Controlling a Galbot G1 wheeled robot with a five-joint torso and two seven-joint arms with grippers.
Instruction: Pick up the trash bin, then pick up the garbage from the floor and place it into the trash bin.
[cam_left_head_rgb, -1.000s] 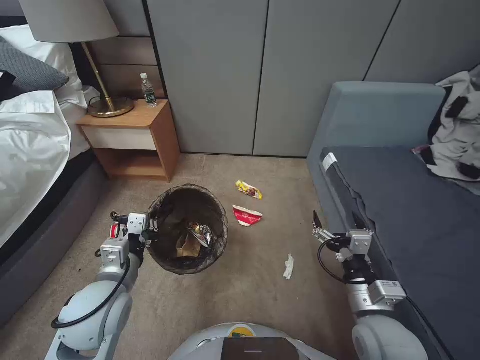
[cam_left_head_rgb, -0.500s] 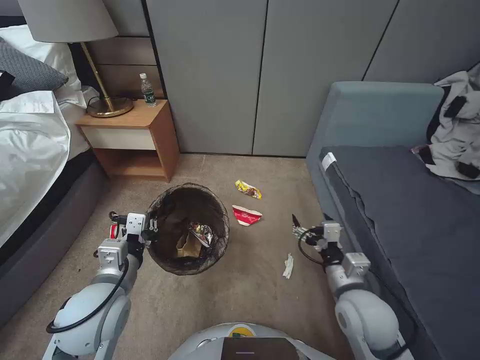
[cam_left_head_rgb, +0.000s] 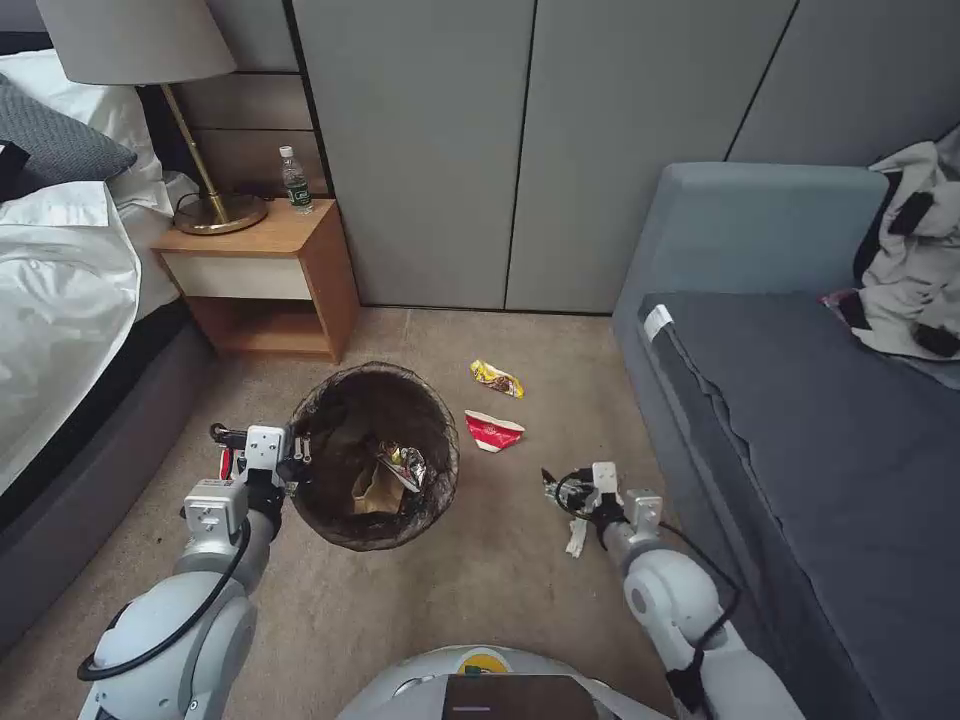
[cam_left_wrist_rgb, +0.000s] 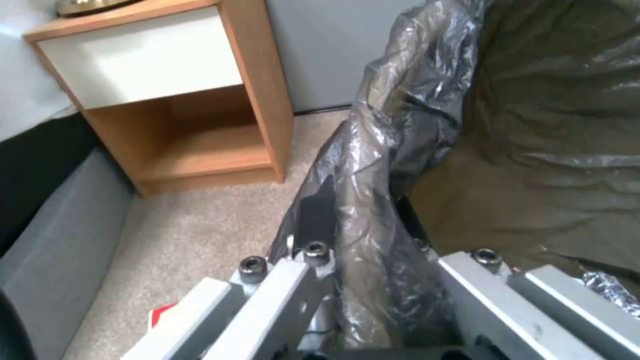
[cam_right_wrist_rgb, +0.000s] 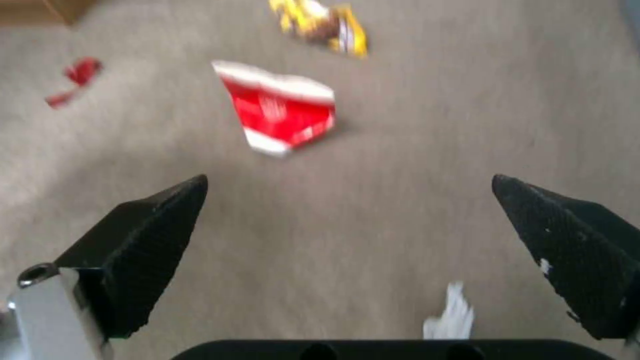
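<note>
1. Because the garbage has to end up in it, the trash bin sits in the lower-left middle of the head view, its mouth facing up toward the camera and its dark liner bag folded over the rim; a tan paper bag and a silver wrapper already lie inside.
2. At the bin's left edge, the left gripper is clamped over the rim. In the left wrist view its metal fingers straddle the bunched liner, one outside and one inside the wall. I judge this grip keeps the bin carried and its opening presented to the other arm.
3. Right of the bin, on the carpet near the frame's centre, lie the red-and-white carton and, just above it, the yellow wrapper, both apart from the bin.
4. Lower and further right, the white paper wad lies on the floor, touching or just beside the right arm in the head view.
5. Above that wad, the right gripper hangs low with its black pads spread wide and nothing between them; the wad sits at the bottom edge of the right wrist view, the carton ahead. The wide spread suits coming down around a loose piece, though I cannot tell which one.
</note>
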